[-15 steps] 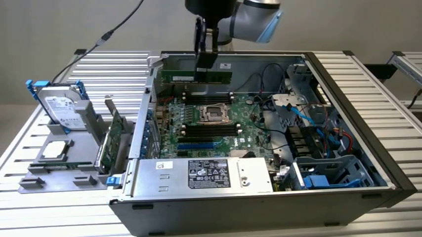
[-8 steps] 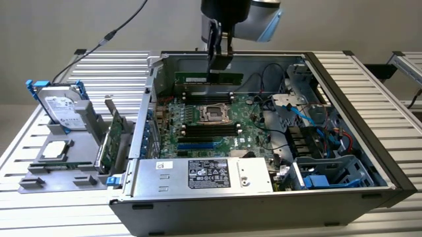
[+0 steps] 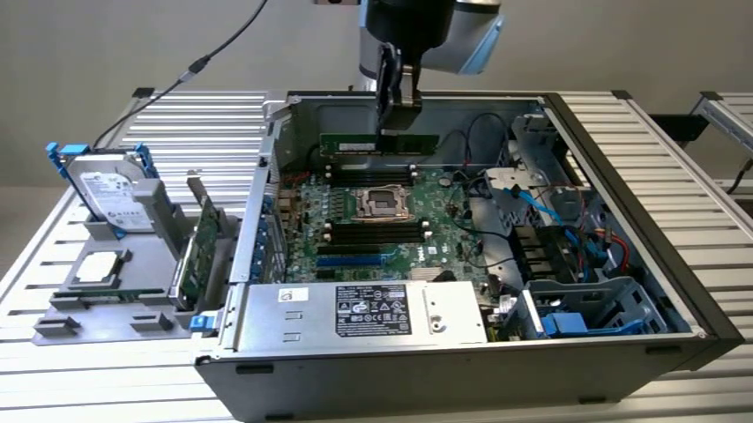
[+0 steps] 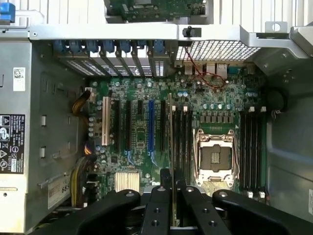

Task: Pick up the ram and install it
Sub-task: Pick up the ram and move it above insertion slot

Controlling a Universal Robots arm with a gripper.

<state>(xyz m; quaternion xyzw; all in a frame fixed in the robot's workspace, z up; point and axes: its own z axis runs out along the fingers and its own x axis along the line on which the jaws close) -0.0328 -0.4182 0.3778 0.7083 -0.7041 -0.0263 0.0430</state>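
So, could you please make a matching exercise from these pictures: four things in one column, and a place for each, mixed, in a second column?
Things:
1. ram
2. hard drive
3. CPU socket
4. power supply

Places:
A. middle of the motherboard
B. held in the gripper
C. inside the case, at the side nearest the exterior camera
D. outside the case, on the grey stand

Pairs: 1-B, 2-D, 3-A, 4-C

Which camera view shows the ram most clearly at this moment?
The exterior view: the ram shows its whole long green face, held by the gripper over the motherboard. In the wrist view it appears edge-on, a thin line between the fingers.
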